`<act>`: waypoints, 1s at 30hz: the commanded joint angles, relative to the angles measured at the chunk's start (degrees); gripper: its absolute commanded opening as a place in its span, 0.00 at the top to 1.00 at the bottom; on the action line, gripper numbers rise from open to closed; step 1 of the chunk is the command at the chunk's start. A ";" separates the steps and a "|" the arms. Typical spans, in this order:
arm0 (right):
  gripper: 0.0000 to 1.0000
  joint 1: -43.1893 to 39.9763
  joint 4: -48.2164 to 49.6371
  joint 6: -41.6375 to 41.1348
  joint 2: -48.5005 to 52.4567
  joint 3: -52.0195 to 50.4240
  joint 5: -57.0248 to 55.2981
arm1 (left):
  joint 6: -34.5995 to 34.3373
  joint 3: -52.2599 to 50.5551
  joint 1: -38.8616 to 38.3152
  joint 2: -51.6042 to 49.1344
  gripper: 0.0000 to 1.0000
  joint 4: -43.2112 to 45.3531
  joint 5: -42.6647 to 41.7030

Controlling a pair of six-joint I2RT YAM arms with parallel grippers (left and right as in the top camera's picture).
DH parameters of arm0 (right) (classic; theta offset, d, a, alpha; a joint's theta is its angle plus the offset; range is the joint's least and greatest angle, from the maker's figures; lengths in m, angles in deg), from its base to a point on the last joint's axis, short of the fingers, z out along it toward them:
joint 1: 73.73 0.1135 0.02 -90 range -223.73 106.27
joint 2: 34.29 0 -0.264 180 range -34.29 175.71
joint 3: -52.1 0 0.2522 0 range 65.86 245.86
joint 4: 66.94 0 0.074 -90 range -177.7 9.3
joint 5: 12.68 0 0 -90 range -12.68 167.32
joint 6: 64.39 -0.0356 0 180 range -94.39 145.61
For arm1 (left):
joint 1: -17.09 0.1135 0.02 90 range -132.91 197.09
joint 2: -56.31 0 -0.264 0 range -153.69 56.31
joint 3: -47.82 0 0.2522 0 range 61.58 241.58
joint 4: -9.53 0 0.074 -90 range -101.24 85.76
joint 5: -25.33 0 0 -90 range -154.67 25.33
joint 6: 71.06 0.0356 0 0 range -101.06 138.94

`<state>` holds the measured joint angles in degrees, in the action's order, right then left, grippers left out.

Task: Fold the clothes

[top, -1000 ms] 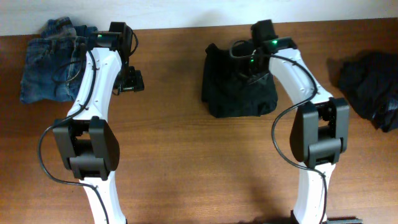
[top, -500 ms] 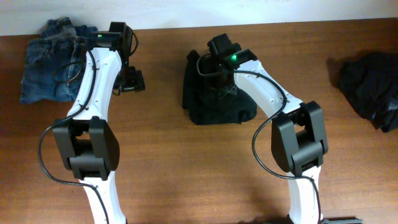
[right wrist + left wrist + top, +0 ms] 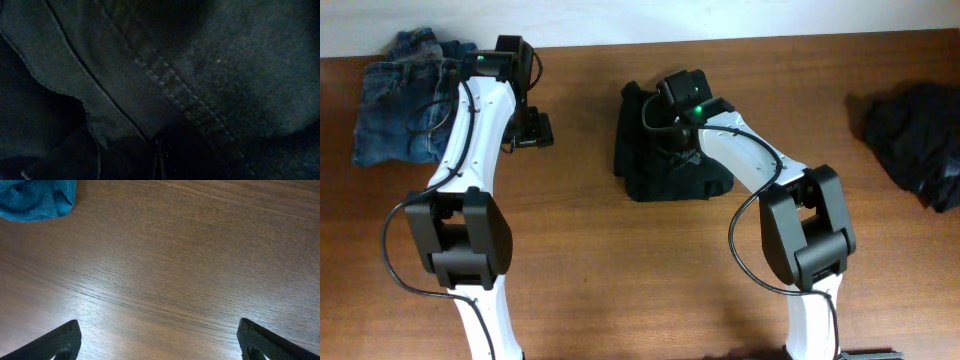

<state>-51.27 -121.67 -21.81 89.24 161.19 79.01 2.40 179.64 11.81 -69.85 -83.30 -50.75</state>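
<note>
Nearby: jeans [image 3: 395, 100] left; dark heap [image 3: 915, 140] right; right arm [image 3: 740, 150] overhangs clothes [image 3: 638, 165].

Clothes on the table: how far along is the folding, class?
Done: jeans lie folded far left. In hand: the right gripper, jaws shut, pinches the folded black garment mid-table. Left: the crumpled black garment at the right edge; left gripper hovers open.

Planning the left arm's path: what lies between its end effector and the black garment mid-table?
Overhead shows only bare wooden table between the left end effector and the black garment.
</note>
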 commanded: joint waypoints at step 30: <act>0.88 18.12 13.90 -5.60 3.67 -8.61 -27.45 | -0.57 -0.28 0.20 -0.52 0.01 0.81 -1.27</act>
<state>-37.02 -109.71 -26.59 86.28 154.76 61.72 2.40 179.64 11.81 -69.85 -82.45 -51.23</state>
